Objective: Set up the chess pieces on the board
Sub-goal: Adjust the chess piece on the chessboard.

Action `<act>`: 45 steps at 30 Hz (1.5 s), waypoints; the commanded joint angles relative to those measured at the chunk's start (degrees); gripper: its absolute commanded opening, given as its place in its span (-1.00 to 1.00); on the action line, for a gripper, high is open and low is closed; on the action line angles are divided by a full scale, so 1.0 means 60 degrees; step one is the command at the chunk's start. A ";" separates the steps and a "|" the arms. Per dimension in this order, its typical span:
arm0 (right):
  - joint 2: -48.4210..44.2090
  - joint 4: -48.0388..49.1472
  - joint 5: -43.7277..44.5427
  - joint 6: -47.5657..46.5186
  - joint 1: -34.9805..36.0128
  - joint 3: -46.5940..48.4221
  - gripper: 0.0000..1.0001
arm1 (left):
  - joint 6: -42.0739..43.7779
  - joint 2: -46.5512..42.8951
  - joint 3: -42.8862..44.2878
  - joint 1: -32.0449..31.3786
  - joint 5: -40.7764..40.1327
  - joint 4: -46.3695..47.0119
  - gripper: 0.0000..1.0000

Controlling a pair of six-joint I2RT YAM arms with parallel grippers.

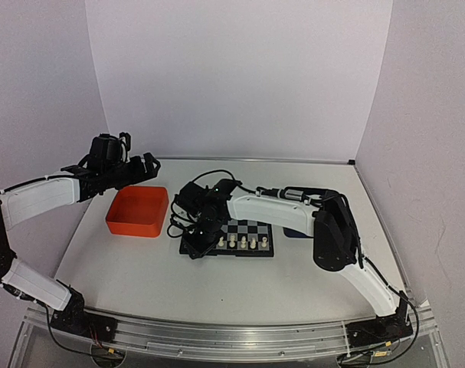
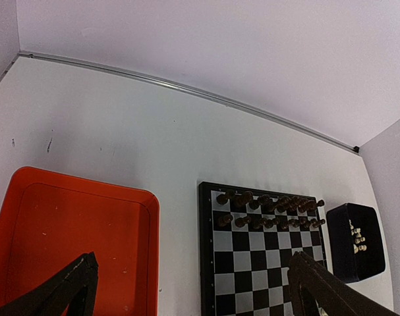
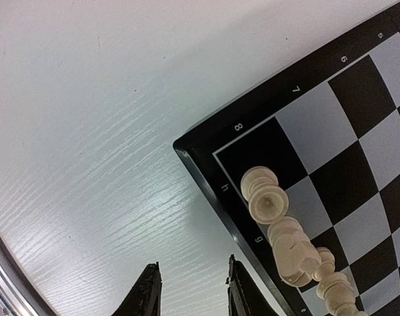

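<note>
**Left to right.** The left pincer [image 2: 193, 258], jaws fully apart and empty, hung above the orange tray [image 2: 74, 230]. The board [image 2: 252, 260] was off to its right and well apart.

The right pincer [image 3: 193, 262] sat just outside the board's corner. Its jaws were narrowly apart, with bare desk [image 3: 87, 131] showing between them and nothing clamped.

The cream chess pieces [image 3: 265, 196] stood upright in one row along the board's edge. The row began at the corner square just ahead and right of this pincer and ran away to its right. Black pieces [image 2: 265, 210] filled the two far rows.

More chess pieces lay in the dark blue tray [image 2: 341, 260], right of the board. The right arm was judged the nearer for fetching them.
</note>
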 commanded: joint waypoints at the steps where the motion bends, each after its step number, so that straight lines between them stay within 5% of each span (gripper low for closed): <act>1: 0.0205 -0.0092 0.0105 -0.0350 -0.0139 0.0260 -0.37 | 0.0138 -0.0254 0.0122 0.0039 -0.0139 0.0183 0.99; 45: 0.0278 0.0159 -0.1346 -0.1711 0.0007 0.0720 -0.39 | 0.0200 -0.0188 0.0101 0.0046 -0.0228 0.0227 0.99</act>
